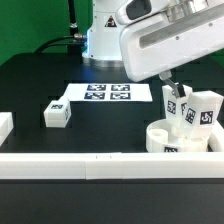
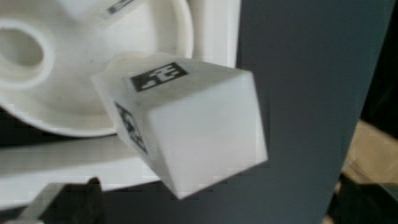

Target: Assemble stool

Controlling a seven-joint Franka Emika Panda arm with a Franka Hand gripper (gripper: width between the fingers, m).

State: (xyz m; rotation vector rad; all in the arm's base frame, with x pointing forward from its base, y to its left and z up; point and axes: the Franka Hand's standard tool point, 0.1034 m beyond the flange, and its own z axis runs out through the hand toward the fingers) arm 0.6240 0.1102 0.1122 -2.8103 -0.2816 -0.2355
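The round white seat [image 1: 168, 140] lies at the exterior view's lower right, against the front rail. Two white tagged legs [image 1: 205, 108] stand up from it side by side. A third leg [image 1: 57, 115] lies loose on the black table at the exterior view's left. My gripper [image 1: 172, 96] hangs just above the nearer standing leg [image 1: 180, 112]. In the wrist view that leg [image 2: 187, 120] fills the middle, tilted, beside the seat [image 2: 63, 70]. My gripper [image 2: 222, 205] has its dark fingers [image 2: 68, 205] spread wide, and they do not touch the leg's lower corner.
The marker board [image 1: 105, 93] lies flat at the middle back. A long white rail [image 1: 90, 163] runs along the front edge. A white block [image 1: 4, 126] sits at the far left. The robot's base [image 1: 100, 40] stands behind the board.
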